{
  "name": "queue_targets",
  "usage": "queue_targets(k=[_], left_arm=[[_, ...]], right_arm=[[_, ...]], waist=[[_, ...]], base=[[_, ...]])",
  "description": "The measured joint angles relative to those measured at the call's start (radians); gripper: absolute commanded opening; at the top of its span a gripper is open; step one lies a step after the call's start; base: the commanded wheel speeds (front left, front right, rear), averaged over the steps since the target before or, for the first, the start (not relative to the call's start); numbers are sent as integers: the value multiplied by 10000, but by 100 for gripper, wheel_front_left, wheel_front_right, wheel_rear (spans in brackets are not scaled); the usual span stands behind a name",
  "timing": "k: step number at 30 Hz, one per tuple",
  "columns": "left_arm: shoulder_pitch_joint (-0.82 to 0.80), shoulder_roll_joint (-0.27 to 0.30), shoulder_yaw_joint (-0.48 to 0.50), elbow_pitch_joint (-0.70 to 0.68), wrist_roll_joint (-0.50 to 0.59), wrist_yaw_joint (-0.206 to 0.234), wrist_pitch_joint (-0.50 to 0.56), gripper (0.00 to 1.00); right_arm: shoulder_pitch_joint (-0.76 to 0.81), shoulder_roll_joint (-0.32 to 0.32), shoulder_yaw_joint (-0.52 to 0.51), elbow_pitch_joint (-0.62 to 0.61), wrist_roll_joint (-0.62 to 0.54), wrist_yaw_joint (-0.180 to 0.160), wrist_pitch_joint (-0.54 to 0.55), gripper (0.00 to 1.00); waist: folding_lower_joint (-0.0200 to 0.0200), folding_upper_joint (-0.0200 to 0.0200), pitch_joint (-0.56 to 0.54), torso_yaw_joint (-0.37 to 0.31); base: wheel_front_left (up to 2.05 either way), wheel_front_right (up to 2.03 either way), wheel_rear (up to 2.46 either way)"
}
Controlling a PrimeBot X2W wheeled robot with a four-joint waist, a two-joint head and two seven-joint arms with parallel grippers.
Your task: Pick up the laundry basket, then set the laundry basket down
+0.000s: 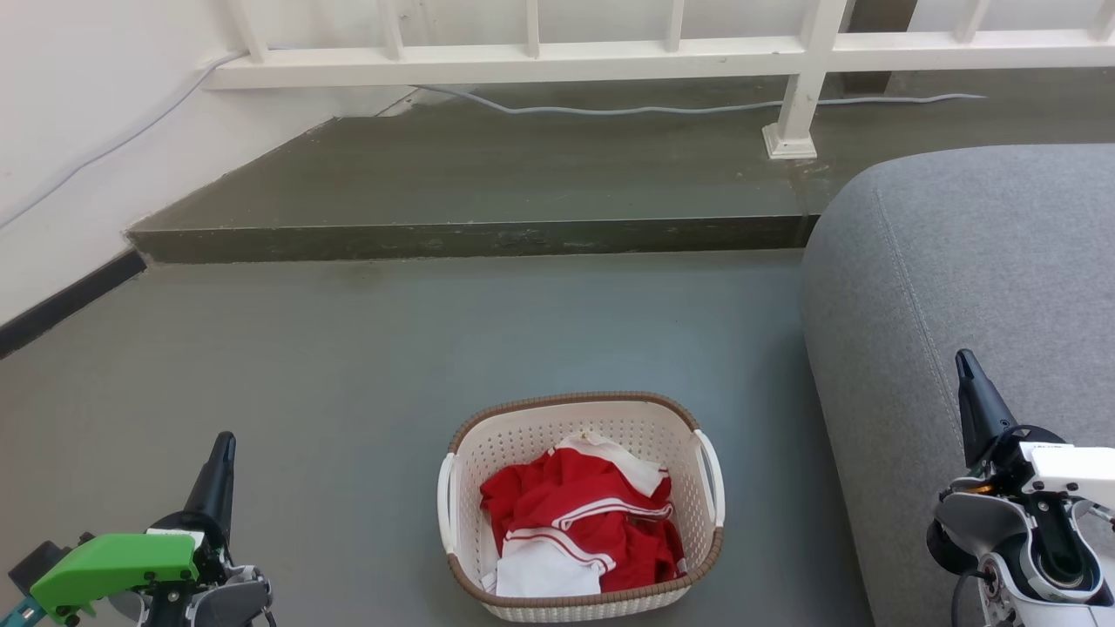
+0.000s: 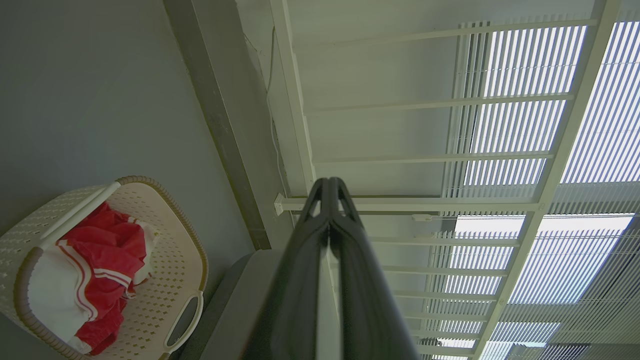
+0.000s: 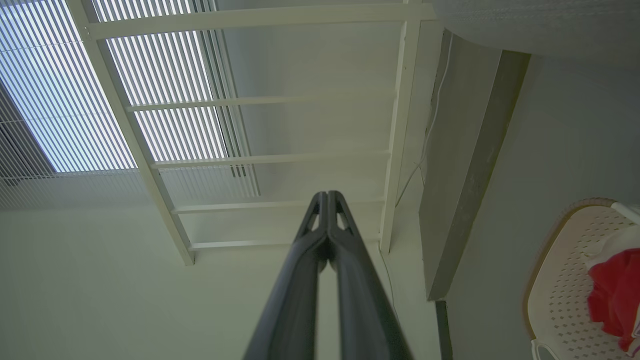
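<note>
On my left a smooth white wall [image 1: 70, 131] meets a matte grey floor [image 1: 348, 348]. Behind the floor rises a low, rough concrete-looking step [image 1: 479, 237] that carries a white-painted railing [image 1: 523, 61] of square bars. A thin grey cable [image 1: 610, 110] wriggles along under the railing. Over on my right bulges the rounded end of a grey sofa [image 1: 976, 261], its fabric finely woven with a stitched seam. My left gripper [image 1: 224, 446], with a glossy green cover [image 1: 113, 562] at its wrist, hangs above bare floor at the lower left. In its wrist view the two long dark fingers [image 2: 300, 280] meet at their tips, pressed together on nothing. My right gripper [image 1: 963, 361] shows against the sofa's edge at the lower right, and its own wrist view shows it drawn together tip to tip as well, and empty. The laundry basket [image 1: 523, 435] sits on the floor between the two grippers, apart from both and near the sofa's left side. It is cream-white perforated plastic, rounded-rectangular, with a brown woven-look rim [image 1: 575, 399] and two slim white handles [image 1: 446, 501] on its left and right sides. Inside lies a crumpled red garment [image 1: 584, 514] with white stripes and white panels, heaped toward the near end.
</note>
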Motion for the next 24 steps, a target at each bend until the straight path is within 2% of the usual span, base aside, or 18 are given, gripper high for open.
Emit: queue_targets(k=[24], left_arm=[[-7, -23, 71, -10, 0, 0, 82, 0]], right_arm=[[0, 35, -21, -6, -2, 42, 13, 0]], waist=[[0, 0, 3, 1]], base=[[0, 0, 0]])
